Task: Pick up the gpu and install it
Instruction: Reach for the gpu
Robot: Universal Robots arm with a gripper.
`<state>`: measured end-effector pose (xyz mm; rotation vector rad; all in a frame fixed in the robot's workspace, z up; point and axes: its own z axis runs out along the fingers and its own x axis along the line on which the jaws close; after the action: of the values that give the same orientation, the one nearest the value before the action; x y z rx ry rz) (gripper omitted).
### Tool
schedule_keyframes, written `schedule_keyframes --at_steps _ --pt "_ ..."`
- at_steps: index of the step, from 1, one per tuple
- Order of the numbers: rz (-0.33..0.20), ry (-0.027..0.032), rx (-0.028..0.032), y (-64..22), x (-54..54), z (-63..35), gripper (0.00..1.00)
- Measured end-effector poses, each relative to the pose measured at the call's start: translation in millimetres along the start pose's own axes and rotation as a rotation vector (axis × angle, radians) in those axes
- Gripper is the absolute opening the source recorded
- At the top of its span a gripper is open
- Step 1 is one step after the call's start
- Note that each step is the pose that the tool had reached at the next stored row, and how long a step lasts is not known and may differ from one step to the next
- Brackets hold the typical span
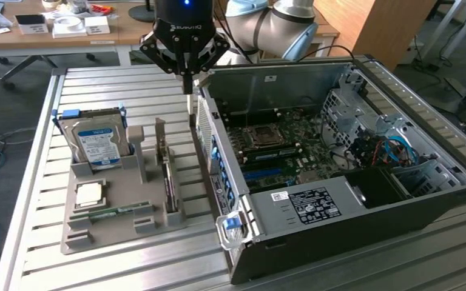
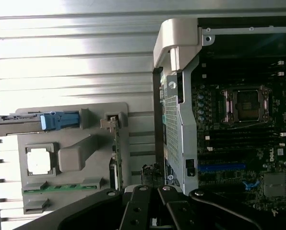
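One tool point(image 1: 189, 86), fingers pressed together, clamped on nothing. Hanging over the slatted metal worktop point(image 1: 111, 91), just beside the back corner of the open computer case point(image 1: 354, 236), above the gpu point(image 1: 167, 176) and apart from it. Gpu standing on edge in a slot of the gray holder tray point(image 1: 95, 237), on the side nearest the case, silvery bracket end toward the tool. Edge-on in the wrist view, gpu point(image 2: 115, 158) between the tray's block and the case wall. Three other parts in the tray: hard drive point(image 1: 97, 142) upright with blue-white label, processor chip point(image 1: 90, 193) lying flat, green memory stick point(image 1: 113, 212) standing on its long edge. Motherboard point(image 1: 286, 160) exposed inside the case, processor socket point(image 1: 259, 136) bare.
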<state>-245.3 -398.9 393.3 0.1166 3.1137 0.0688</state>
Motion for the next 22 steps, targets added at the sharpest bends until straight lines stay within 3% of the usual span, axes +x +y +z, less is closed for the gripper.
schedule_keyframes --at_steps 8,22 --pt "0.0 0.0 0.0 -0.3 3.6 -0.1 0.11" --pt "0.0 0.0 0.0 -2.0 26.8 -0.6 0.11"
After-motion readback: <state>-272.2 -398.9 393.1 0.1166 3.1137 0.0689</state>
